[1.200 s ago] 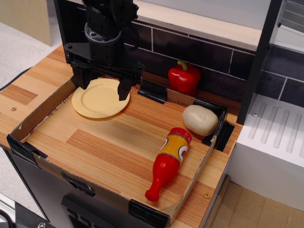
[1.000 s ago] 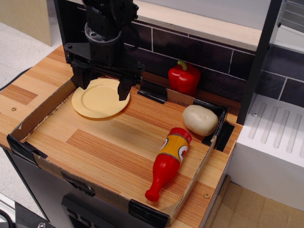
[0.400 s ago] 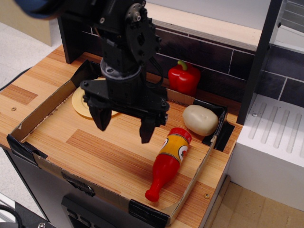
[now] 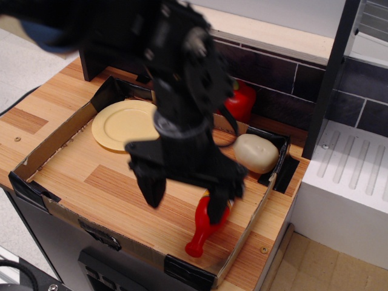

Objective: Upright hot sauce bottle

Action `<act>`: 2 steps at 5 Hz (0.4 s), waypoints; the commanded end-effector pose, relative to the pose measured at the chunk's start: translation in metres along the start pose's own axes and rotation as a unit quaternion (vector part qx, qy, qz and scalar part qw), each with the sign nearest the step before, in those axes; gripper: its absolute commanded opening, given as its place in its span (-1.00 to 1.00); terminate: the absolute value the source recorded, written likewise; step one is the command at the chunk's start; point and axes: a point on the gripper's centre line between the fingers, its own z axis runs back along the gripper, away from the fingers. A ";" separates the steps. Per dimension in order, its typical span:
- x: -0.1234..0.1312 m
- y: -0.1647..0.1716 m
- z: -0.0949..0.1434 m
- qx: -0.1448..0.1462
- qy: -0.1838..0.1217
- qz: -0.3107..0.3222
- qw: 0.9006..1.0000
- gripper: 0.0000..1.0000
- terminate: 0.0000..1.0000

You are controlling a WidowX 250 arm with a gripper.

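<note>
- My pincer point(image 4: 187, 193) hangs over the front right part of the table, fingers pointing down, spread wide and gripping nothing.
- My left-hand finger in the view point(image 4: 150, 183) is over bare wood; the other one covers the upper part of the hot sauce bottle point(image 4: 205, 229). I cannot tell whether that finger touches the bottle or is only above it.
- The hot sauce bottle lies on its side near the front right corner of the table, inside the low cardboard tray point(image 4: 62, 137). Its red cap end points toward the front edge, close to the tray's front wall; only the neck, the cap and a bit of the red body show below my pincer.
- A cream-coloured potato point(image 4: 256, 153) sits near the right edge, against the tray's right wall and apart from the bottle.
- A red bell pepper point(image 4: 242, 100) stands at the back edge against the dark tiled wall point(image 4: 285, 73), partly hidden behind my arm.
- A pale yellow plate point(image 4: 121, 125) lies flat toward the back left corner of the tray, well apart from the bottle.
- The wooden table point(image 4: 36, 106) shows bare on the left, outside the tray.
</note>
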 end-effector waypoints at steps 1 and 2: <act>-0.007 -0.013 -0.020 0.004 -0.005 0.000 1.000 1.00 -1.00; -0.011 -0.015 -0.033 0.003 -0.010 -0.001 1.000 1.00 -1.00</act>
